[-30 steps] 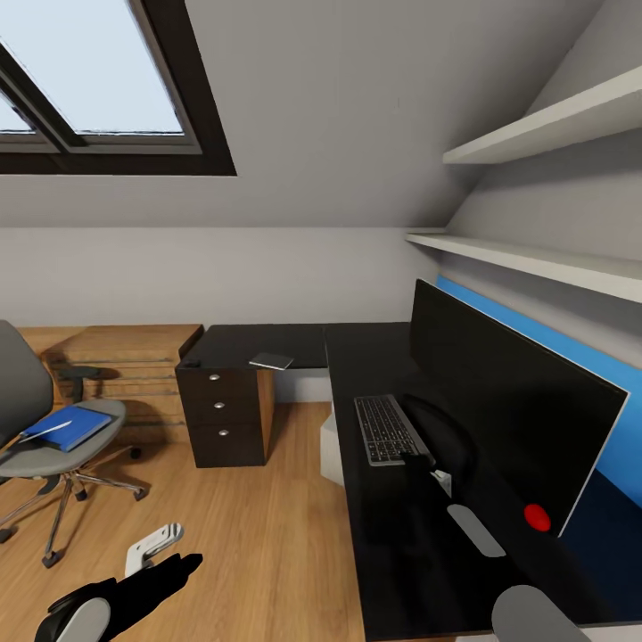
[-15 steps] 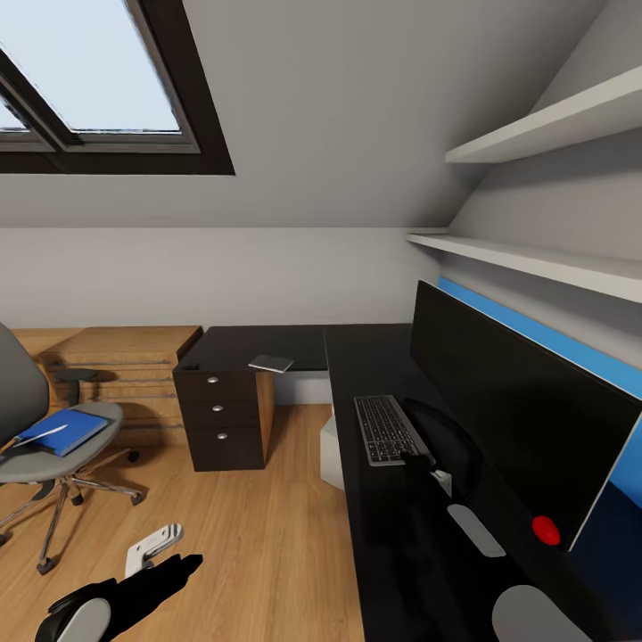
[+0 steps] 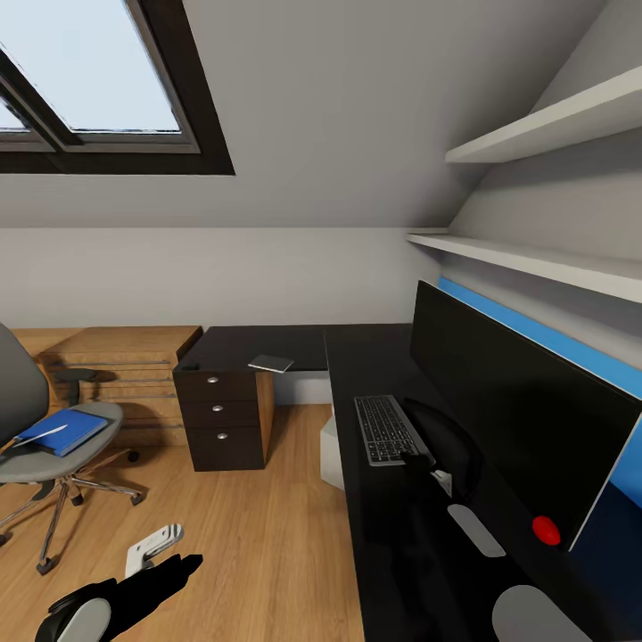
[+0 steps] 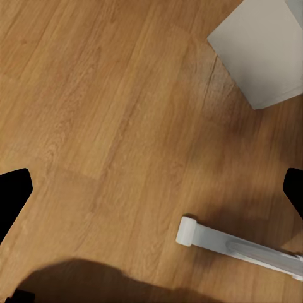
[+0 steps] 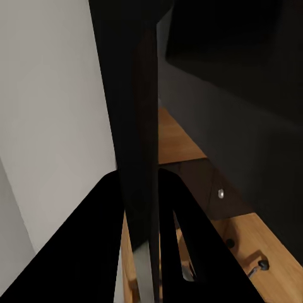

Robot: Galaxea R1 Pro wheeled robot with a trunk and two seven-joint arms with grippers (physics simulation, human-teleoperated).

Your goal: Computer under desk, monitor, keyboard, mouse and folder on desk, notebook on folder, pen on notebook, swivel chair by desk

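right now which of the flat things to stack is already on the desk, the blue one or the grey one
The grey notebook: it lies on the desk above the drawers. The blue folder is on the swivel chair seat.

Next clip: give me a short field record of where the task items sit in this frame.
monitor: upright on the desk
keyboard: held in right gripper over desk, in front of monitor
notebook: on desk's far section, above the drawers
folder: on swivel chair seat
chair position: apart from desk, on the wooden floor
left end effector: low over floor, jaws open
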